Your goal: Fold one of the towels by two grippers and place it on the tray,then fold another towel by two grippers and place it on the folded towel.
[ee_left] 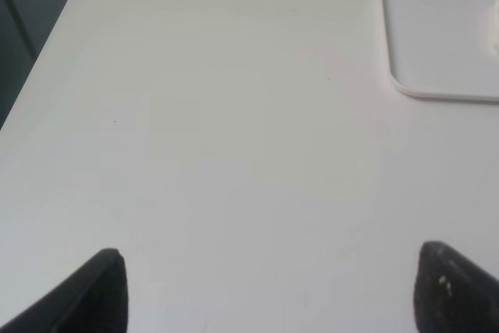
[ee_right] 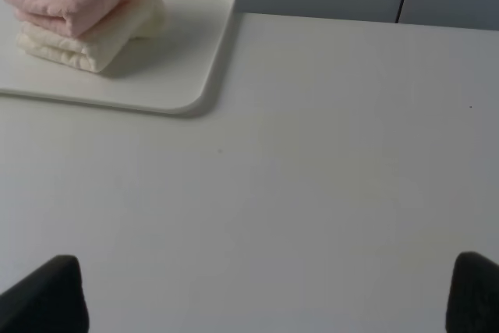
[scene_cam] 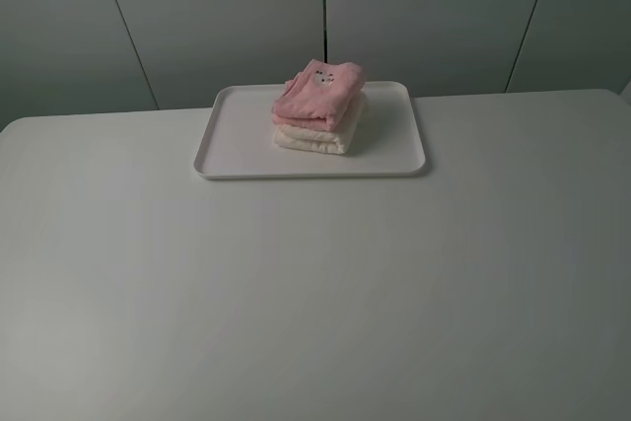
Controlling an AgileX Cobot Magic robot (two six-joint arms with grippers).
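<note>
A plain white table point(scene_cam: 315, 293) fills most of the overhead view, with grey wall panels point(scene_cam: 217, 17) behind its far edge. Nothing stands between the near edge of the table and the tray. On the left, the left gripper point(ee_left: 273, 290) is seen only from its own wrist camera: two black fingertips point(ee_left: 93, 294) spread wide apart above bare table, holding nothing, with a corner of the tray ahead of it and to its right. At the far middle of the table lies the white rectangular tray point(scene_cam: 237, 135), flat with rounded corners and a low rim, its long side running left to right. On the tray, right of its centre and toward its far rim, sits the folded cream-white towel point(scene_cam: 311, 137), and the folded pink towel point(scene_cam: 317, 94) rests directly on top of it, its small cartoon-face mark facing up. The rest of the tray is bare. On the right, the right gripper point(ee_right: 269, 298) likewise shows only in its wrist view: its black fingertips point(ee_right: 47, 294) stand wide apart, empty, well apart from the tray and the stacked towels.
</note>
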